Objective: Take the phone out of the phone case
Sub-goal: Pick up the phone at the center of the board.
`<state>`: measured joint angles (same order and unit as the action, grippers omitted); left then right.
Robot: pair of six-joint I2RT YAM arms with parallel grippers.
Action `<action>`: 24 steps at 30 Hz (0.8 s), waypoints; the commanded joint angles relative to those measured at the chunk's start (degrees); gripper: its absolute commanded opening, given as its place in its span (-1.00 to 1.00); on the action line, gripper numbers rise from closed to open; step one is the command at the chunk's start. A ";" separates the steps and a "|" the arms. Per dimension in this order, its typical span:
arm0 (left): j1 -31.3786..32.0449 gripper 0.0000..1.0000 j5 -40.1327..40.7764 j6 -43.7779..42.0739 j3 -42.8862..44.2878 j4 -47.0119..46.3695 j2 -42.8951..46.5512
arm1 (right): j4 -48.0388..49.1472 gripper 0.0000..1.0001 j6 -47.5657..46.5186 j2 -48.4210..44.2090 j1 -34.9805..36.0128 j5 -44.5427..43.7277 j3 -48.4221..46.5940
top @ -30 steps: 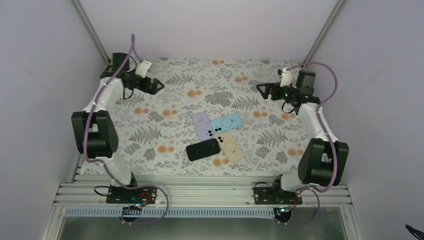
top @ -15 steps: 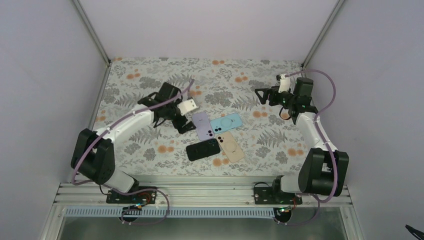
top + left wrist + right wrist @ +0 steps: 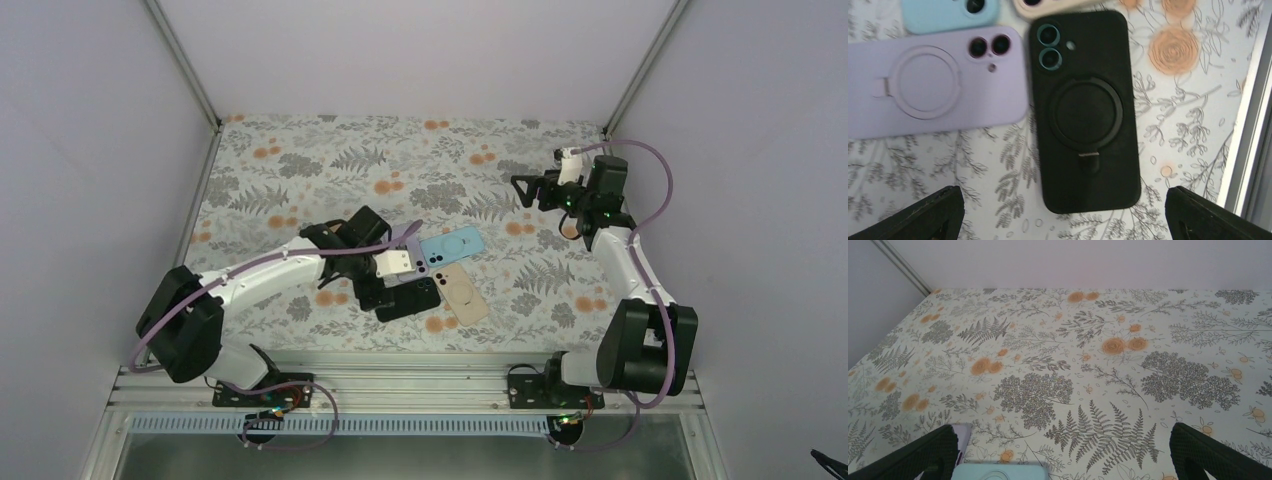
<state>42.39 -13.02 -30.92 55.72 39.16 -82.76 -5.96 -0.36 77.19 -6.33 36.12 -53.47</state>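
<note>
At the far left, bare floral table (image 3: 300, 160). Next, reaching in toward the middle: left gripper (image 3: 1065, 217), fingers spread wide and pinching nothing, hovering straight above the black phone case (image 3: 1083, 110). Directly beneath the wrist, then, the case's lower end between the two fingertips and its camera end farther out. Long axis at right angles to the line between the fingers; hence a squeeze across the narrow width, judged a fair line-up for taking the long edges. Flat on the table, back up, ring stand folded down, phone presumably inside and face down. Close alongside the lilac case (image 3: 933, 82); touching or just apart, cannot tell. Counted in the cluster near the table's middle: four cased phones, namely lilac, black, light blue case (image 3: 452, 246) and beige case (image 3: 462, 293), one of each colour. Far right and toward the back, well apart from all four: right gripper (image 3: 525, 188), likewise spread and holding nothing. Nearer arm by a wide margin: the left.
</note>
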 commanded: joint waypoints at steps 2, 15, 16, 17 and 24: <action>3.32 1.00 4.19 1.58 -2.26 3.06 -0.10 | 2.59 0.99 -0.42 -1.50 0.61 -0.40 1.08; 6.44 1.00 6.32 5.69 -1.19 3.10 -8.29 | 3.23 0.99 -0.73 -1.48 0.63 -0.19 1.88; 6.59 1.00 6.59 6.02 -0.96 2.93 -8.97 | 3.23 0.99 -0.78 -1.51 0.62 -0.25 1.88; 6.75 1.00 6.88 6.49 -0.89 2.63 -9.63 | 3.15 0.99 -0.83 -1.52 0.65 -0.21 1.95; 7.14 1.00 7.66 8.95 0.48 1.40 -13.42 | 3.23 0.99 -1.03 -2.03 0.62 -0.26 2.33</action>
<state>49.04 -6.02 -24.08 54.19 41.63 -94.61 -4.49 -0.45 76.64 -6.31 36.14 -51.99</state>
